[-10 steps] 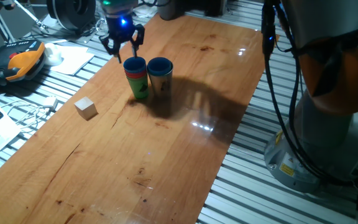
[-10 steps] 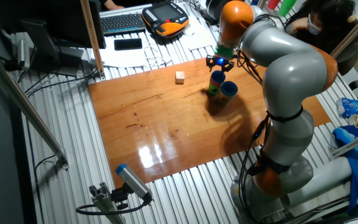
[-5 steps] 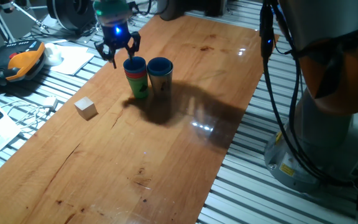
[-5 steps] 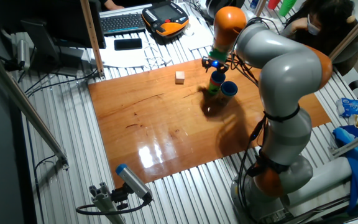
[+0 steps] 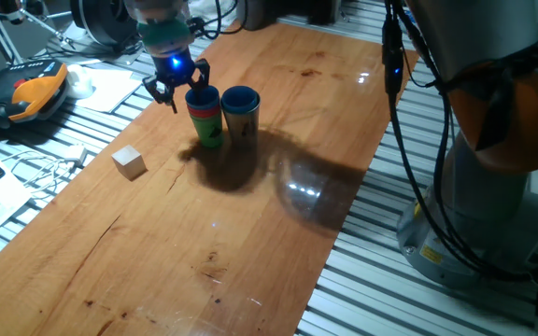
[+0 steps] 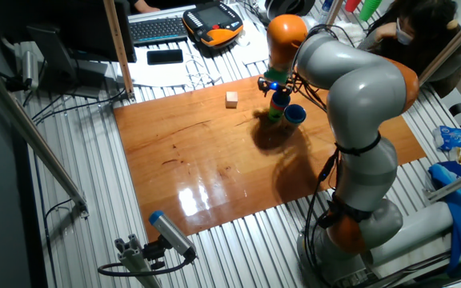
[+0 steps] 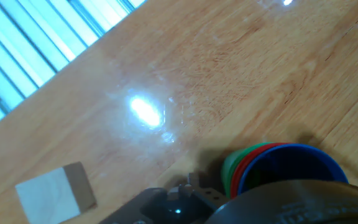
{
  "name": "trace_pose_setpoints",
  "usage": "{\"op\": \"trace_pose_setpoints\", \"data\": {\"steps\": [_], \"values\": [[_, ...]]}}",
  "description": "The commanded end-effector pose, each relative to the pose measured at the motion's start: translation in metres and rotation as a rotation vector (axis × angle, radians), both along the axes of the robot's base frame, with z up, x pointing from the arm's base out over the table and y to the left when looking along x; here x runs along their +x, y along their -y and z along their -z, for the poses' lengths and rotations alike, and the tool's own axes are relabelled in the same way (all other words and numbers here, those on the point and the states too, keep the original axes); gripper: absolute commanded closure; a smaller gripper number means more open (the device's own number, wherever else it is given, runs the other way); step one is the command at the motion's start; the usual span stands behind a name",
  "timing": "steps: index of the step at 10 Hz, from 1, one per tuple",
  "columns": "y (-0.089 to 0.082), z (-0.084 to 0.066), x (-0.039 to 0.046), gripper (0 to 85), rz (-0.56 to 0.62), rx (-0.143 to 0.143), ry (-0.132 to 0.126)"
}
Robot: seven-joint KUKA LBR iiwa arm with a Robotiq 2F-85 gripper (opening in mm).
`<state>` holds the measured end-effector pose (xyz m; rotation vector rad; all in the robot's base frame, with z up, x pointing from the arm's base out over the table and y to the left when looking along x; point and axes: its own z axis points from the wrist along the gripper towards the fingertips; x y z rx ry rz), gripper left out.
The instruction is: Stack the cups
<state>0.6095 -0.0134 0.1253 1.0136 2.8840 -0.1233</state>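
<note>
The hand view cuts off most of what it looks at: only the rims of the nested stack of green, red and blue plastic tumblers (image 7: 272, 163) show at the lower right, dark parts of the hand cover the bottom edge, and the small pale wooden cube (image 7: 56, 193) sits half out of the lower left corner. From the fixed views, how many tumblers are nested in that stack (image 5: 205, 116) cannot be counted; green at the bottom, a red band and a blue rim on top are all that can be made out. Two cup groups stand on the wooden table (image 5: 250, 215): this stack and, touching or just beside it on its right, one separate blue tumbler with a darker lower body (image 5: 240, 112), whose make-up is unclear. One cube (image 5: 130, 162) lies well apart to the near left. In the other fixed view the stack (image 6: 277, 107) and the blue tumbler (image 6: 294, 115) are tiny. The two-finger gripper (image 5: 177, 86) hangs just left of the stack's rim, fingers spread and holding nothing; its blue light glows above.
</note>
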Motion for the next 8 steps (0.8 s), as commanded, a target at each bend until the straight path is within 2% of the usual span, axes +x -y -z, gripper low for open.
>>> {"op": "trace_pose_setpoints", "data": {"steps": [1,2,4,5,7,8], "values": [[0.001,0.004,-0.0003,34.0,-0.001,-0.004,0.000],[0.001,0.009,-0.0016,34.0,-0.001,-0.010,0.001],[-0.002,0.017,-0.0049,34.0,-0.002,-0.051,0.008],[-0.002,0.019,-0.0057,51.0,-0.009,-0.061,0.007],[0.001,0.021,-0.0059,51.0,-0.040,-0.066,0.003],[0.002,0.021,-0.0057,68.0,-0.073,-0.060,-0.004]]}}
